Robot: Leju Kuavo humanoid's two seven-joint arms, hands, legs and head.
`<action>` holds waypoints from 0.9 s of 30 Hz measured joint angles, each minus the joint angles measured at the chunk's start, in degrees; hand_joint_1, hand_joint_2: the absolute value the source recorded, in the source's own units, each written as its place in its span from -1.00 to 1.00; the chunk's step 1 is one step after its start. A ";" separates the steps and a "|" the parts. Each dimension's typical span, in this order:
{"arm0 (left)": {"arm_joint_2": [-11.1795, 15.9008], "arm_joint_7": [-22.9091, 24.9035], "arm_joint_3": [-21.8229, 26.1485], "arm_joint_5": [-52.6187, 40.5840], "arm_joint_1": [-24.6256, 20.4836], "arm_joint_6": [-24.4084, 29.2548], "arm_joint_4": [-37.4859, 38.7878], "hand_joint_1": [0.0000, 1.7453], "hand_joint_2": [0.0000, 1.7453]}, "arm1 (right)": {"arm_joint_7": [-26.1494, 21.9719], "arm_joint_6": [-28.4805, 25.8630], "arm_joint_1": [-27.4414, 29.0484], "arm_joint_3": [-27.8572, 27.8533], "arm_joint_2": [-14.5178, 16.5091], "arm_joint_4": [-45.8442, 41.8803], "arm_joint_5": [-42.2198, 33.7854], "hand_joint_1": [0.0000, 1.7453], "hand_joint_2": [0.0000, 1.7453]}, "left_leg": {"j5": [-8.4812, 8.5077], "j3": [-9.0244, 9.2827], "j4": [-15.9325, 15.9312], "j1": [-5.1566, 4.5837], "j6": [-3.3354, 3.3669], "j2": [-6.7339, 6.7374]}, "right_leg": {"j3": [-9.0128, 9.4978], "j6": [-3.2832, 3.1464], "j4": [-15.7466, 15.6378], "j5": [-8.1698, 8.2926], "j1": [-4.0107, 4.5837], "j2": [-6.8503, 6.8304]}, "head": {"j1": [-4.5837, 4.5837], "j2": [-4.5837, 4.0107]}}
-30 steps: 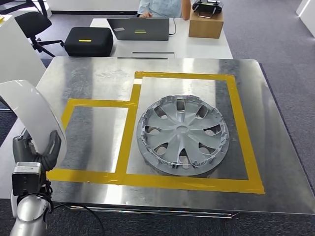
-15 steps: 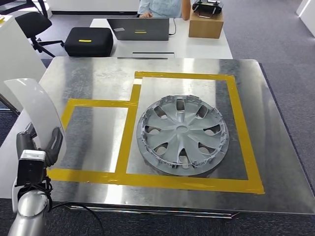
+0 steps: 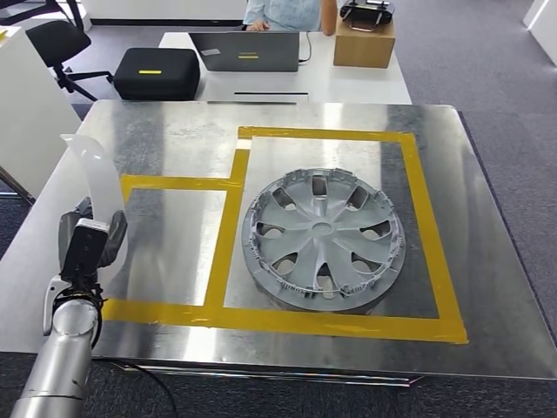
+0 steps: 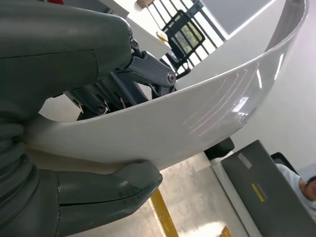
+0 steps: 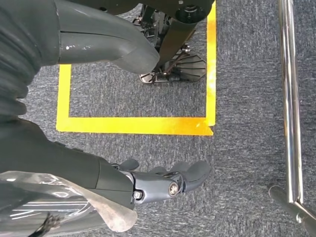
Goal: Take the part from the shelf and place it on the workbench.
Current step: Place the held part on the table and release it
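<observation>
**user1:** Left hand moved up and in since 1 s ago, now over the workbench edge at 8 o'clock, gripping the curved white part.

**user2:** Right hand hangs over carpet, fingers apart, holding nothing. Hubcap sits past it, center, inside yellow tape. Laptop at 12.

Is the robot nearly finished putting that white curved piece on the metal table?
Partly. The white curved part is off the shelf, gripped by the left hand over the workbench edge. Left: setting it down and letting go, perhaps in the smaller taped box. A hubcap already lies alongside.
</observation>
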 joint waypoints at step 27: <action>0.94 9.52 -1.79 -13.77 -13.32 -2.84 19.56 -1.00 1.00 | 0.14 -1.17 -1.27 0.22 -1.45 3.74 2.73 -1.00 1.00 | 0.08 -0.05 0.01 -0.01 0.00 0.03 | -0.08 0.01 0.00 0.09 0.00 0.05 | -0.01 0.00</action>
